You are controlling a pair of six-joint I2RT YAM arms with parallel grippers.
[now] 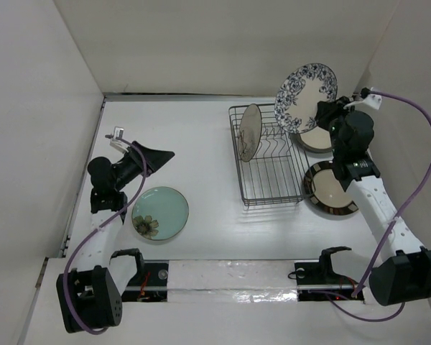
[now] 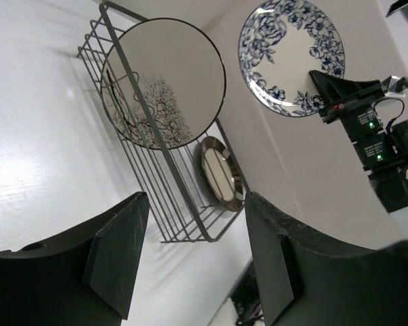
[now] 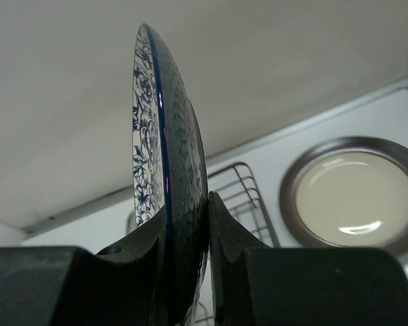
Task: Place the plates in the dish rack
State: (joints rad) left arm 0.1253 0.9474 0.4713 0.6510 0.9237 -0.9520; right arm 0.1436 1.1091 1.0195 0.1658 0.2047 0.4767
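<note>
My right gripper (image 1: 323, 112) is shut on the rim of the black-and-white patterned plate (image 1: 307, 88) and holds it upright in the air above the far right corner of the grey wire dish rack (image 1: 273, 175). The right wrist view shows the plate (image 3: 170, 136) edge-on between my fingers (image 3: 231, 231). The cream plate with the tree print (image 1: 249, 131) stands upright in the rack's far left end. My left gripper (image 1: 158, 158) is open and empty, raised over the bare table behind the pale green flower plate (image 1: 160, 212), which lies flat on the table. Two beige dark-rimmed plates (image 1: 332, 188) (image 1: 312, 141) lie right of the rack.
White walls close in the table on the left, back and right. The left wrist view looks across at the rack (image 2: 190, 204), the tree plate (image 2: 164, 81), the held patterned plate (image 2: 292, 58) and a beige plate (image 2: 221, 173).
</note>
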